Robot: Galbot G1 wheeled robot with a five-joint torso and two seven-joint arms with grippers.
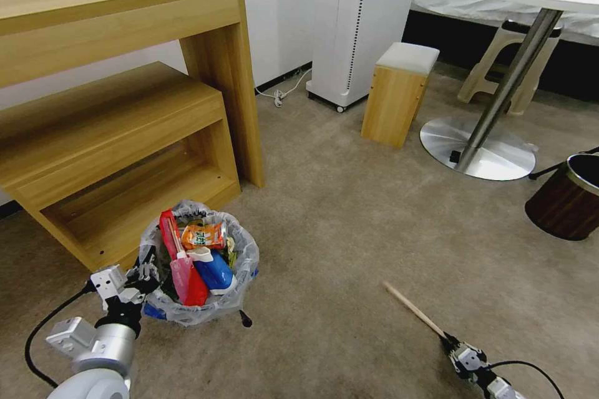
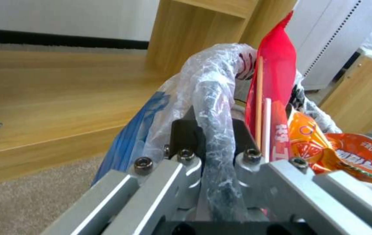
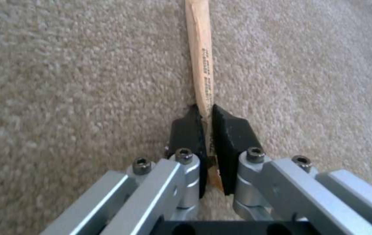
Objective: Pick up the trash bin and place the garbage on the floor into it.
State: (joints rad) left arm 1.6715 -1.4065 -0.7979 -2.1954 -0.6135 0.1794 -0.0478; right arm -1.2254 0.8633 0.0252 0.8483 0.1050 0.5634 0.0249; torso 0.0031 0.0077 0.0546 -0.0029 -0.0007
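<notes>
left tool (image 1: 145, 274): lower left of head frame, clenched on the near-left rim of the trash bin (image 1: 198, 310), pinching rim + liner together. Left wrist view shows the bag-wrapped rim (image 2: 215, 130) running between the black pads (image 2: 185, 134). Judged: rim grip lets the arm carry the bin & keep its mouth up.

trash bin: lower left-centre of head frame, on the floor (image 1: 349, 224) just in front of the wooden shelf unit (image 1: 118, 156); upright, mouth up. Can't tell if it's lifted or resting.

bin contents: red packet (image 1: 176, 255) stands on end, long axis near vertical, tip above the rim; orange snack wrapper (image 1: 203, 235) lies across the far side; blue-white carton (image 1: 213, 271) slants toward the near rim. Bin looks nearly full, so prob. most garbage is in.

wooden stick (image 1: 413, 310): lower right-centre of head frame, low over the carpet; can't tell if it touches. Long axis diagonal: free end up-left, roughly toward the bin, held end down-right.

right tool (image 1: 450, 343): lower right of head frame, closed on the stick's near end. Right wrist view: pads (image 3: 233, 137) grip the stick (image 3: 201, 62) at one end, the rest pointing straight away from the tool. Judged: end grip leaves a long free length to drop in tip-first.

brown bin (image 1: 571, 196): right edge of head frame, well apart, not in play.
</notes>
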